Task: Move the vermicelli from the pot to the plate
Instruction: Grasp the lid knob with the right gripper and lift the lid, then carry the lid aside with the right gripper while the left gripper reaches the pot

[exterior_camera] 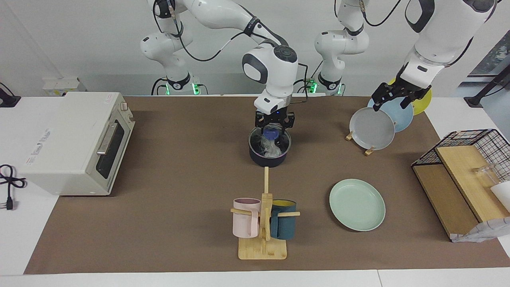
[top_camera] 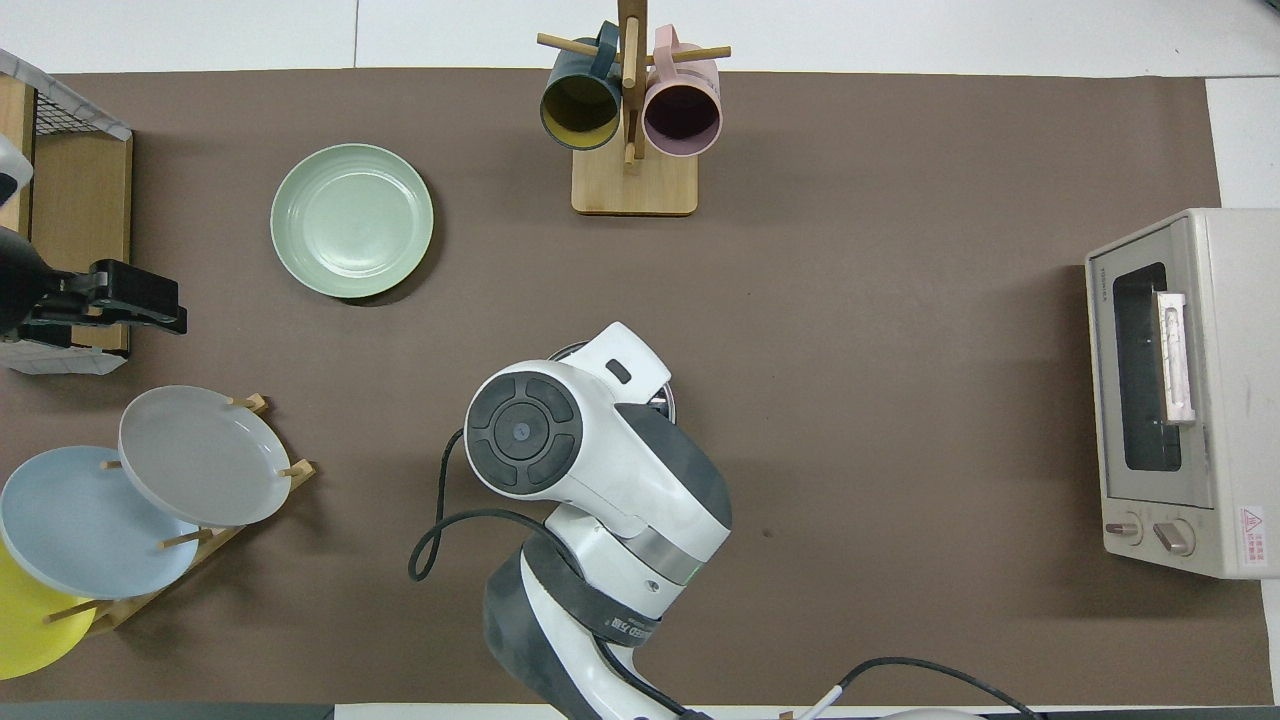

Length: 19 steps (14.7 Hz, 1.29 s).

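Note:
The dark navy pot point(exterior_camera: 269, 156) stands mid-table, nearer to the robots than the mug rack. The white vermicelli point(exterior_camera: 267, 148) lies tangled inside it. My right gripper point(exterior_camera: 274, 131) hangs over the pot's rim on the robots' side, fingers spread and closing on the knob of the pot's glass lid; the blue-purple knob shows between them. In the overhead view the right arm hides all but a sliver of the pot's rim point(top_camera: 663, 396). The mint-green plate point(exterior_camera: 357, 204) point(top_camera: 352, 220) lies empty toward the left arm's end. My left gripper point(exterior_camera: 392, 99) point(top_camera: 140, 300) waits open over the plate rack.
A wooden mug rack point(exterior_camera: 263, 229) with a pink and a dark teal mug stands farther from the robots than the pot. A rack with grey, light blue and yellow plates point(exterior_camera: 372, 128), a wire basket shelf point(exterior_camera: 466, 175) and a toaster oven point(exterior_camera: 75, 141) flank the mat.

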Available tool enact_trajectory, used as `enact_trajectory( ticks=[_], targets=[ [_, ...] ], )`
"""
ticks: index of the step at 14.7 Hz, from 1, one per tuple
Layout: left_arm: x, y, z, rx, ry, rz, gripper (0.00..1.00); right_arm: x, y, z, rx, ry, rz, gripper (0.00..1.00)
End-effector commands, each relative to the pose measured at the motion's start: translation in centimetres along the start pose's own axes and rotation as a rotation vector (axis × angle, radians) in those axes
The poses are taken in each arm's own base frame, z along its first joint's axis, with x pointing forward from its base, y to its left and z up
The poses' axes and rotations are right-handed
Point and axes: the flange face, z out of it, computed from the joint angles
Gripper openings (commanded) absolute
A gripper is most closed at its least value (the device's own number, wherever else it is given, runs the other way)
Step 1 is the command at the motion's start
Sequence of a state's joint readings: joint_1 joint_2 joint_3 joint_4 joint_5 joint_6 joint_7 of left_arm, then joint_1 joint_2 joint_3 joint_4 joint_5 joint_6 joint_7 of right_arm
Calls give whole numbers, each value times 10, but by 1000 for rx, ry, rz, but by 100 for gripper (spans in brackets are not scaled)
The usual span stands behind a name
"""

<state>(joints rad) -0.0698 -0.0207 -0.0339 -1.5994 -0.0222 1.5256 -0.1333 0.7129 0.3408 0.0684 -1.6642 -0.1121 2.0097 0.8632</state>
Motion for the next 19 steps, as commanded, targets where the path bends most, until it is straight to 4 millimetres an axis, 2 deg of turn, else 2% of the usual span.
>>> enact_trajectory(
  ticks=[1, 4, 6, 7, 9, 10, 12, 13, 15, 17, 19],
  targets=[
    [-3, -3, -2, 14, 21, 6, 100, 5, 1, -7, 20, 14, -17, 18],
    [-3, -3, -2, 14, 21, 6, 100, 21, 11, -38, 16, 15, -22, 18],
    [-3, -3, -2, 13, 23, 6, 100, 41, 34, -54, 2, 7, -88, 18],
    [-3, -1, -3, 13, 24, 8, 100, 53, 52, -56, -3, 1, -124, 18],
    [-3, 7, -3, 12, 32, 18, 100, 84, 105, -58, -10, -20, -166, 18],
    [-3, 15, -4, 9, 48, 15, 100, 102, 138, -53, -16, -41, -187, 19],
    [-11, 51, 4, -27, 57, -16, 100, 119, 187, -36, -26, -72, -253, 19],
    [-15, 69, 14, -47, 58, -42, 100, 126, 216, -25, -30, -89, -263, 19],
    [-35, 135, 44, -54, 53, -81, 100, 133, 265, -4, -27, -106, -276, 19],
    [-52, 184, 76, -75, 83, -126, 100, 122, 298, 22, -28, -118, -259, 19],
    [-60, 223, 103, -103, 77, -117, 100, 109, 319, 43, -23, -112, -273, 20]
  ],
)
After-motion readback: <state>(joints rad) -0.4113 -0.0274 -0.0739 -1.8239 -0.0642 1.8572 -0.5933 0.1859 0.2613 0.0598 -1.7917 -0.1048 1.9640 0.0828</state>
